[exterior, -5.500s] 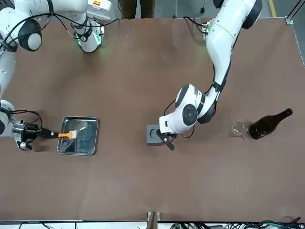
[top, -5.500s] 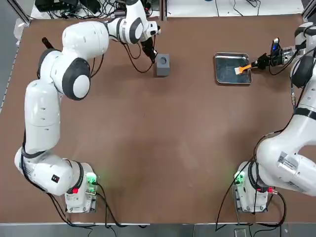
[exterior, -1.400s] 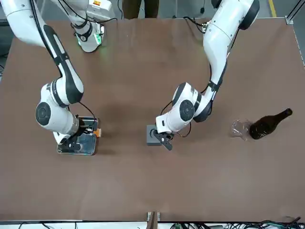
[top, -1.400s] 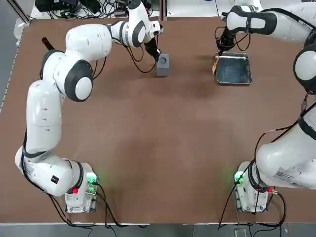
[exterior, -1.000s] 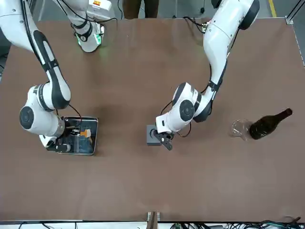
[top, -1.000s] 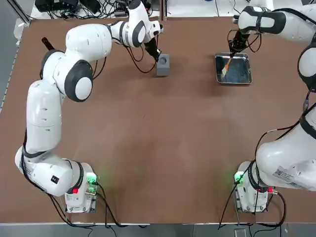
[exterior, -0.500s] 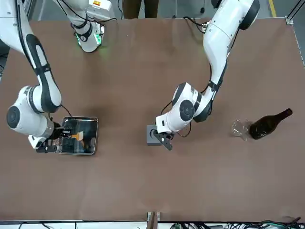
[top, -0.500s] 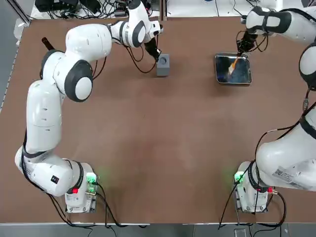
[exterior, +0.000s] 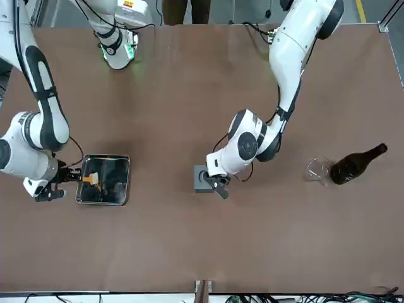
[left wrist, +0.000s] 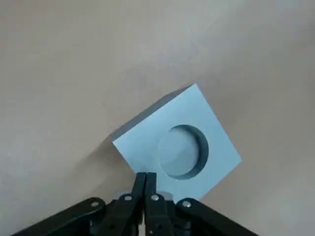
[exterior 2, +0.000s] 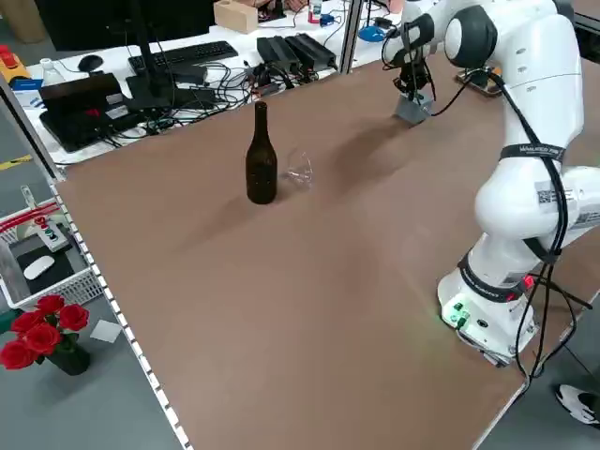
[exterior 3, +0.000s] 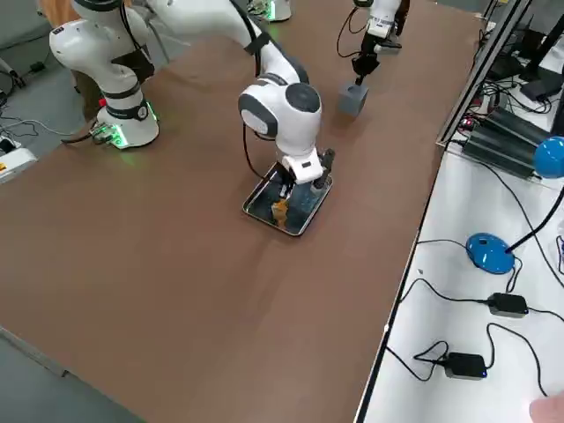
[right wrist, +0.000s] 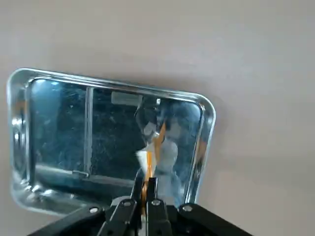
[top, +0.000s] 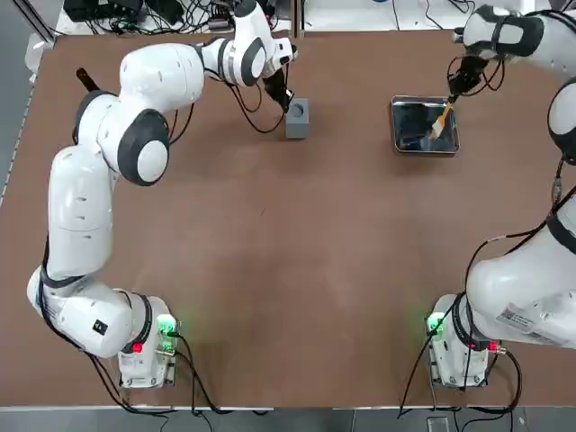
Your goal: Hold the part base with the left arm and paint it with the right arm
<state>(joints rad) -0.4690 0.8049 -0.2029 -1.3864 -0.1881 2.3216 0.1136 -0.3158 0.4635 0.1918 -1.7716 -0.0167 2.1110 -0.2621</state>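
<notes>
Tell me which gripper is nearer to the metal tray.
The right. The right gripper is at the metal tray, its orange brush over it; the left gripper is well away, at the grey block.

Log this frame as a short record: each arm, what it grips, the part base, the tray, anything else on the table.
left gripper: at the part base, fingers shut at its edge
right gripper: over the metal tray, shut on a brush
brush: orange handle, pale bristles, pointing into the tray
part base: grey block, round hole in top, on the table
tray: shiny, rectangular
also on table: dark bottle on the left arm's side, clear glass beside it
painting: brush away from the part base
</notes>
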